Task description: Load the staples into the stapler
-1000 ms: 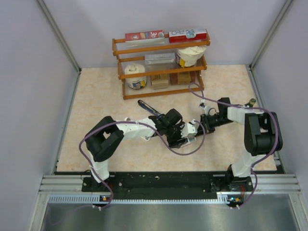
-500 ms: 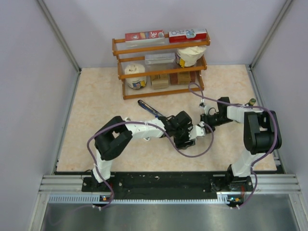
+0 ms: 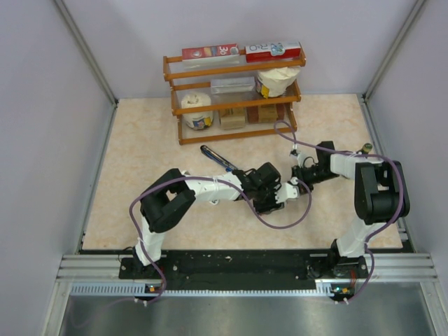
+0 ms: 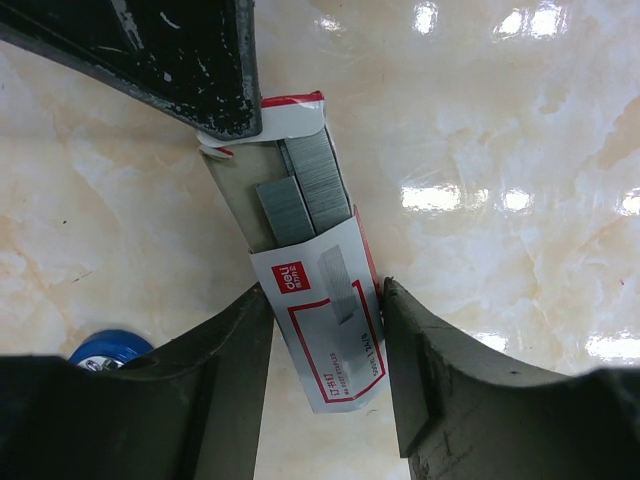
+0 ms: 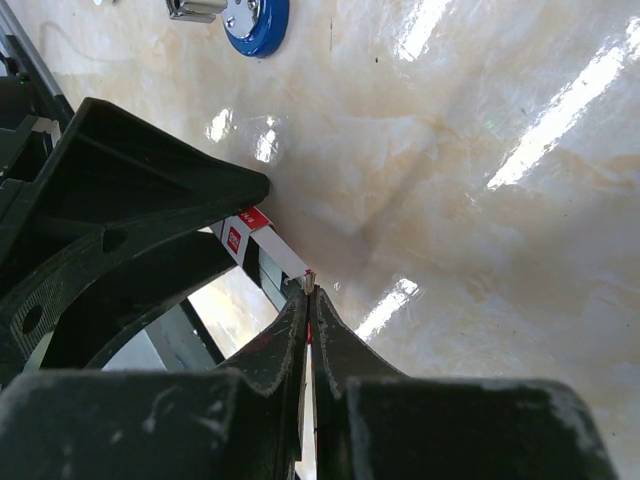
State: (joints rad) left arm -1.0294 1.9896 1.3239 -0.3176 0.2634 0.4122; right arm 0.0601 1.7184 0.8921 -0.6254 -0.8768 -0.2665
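The staples' red-and-white box (image 4: 325, 320) lies on the marble-look table. Its inner tray is slid out, and grey staple strips (image 4: 305, 190) show in it. My left gripper (image 4: 328, 300) is shut on the box's sleeve, a finger touching each long side. My right gripper (image 5: 308, 288) is shut on the thin end flap of the tray (image 5: 250, 235); its dark fingers (image 4: 190, 60) show at the top of the left wrist view. From above, both grippers meet at mid-table (image 3: 283, 187). The dark blue stapler (image 3: 215, 158) lies just left of them, untouched.
A wooden rack (image 3: 234, 91) with boxes, a paper roll and a bag stands at the back of the table. Purple cables (image 3: 280, 220) loop down from both arms. The stapler's blue end (image 5: 255, 20) shows at the top of the right wrist view.
My left arm has reached further right to the box, and its jaws have narrowed onto the sleeve. The right gripper has stayed shut and in place.
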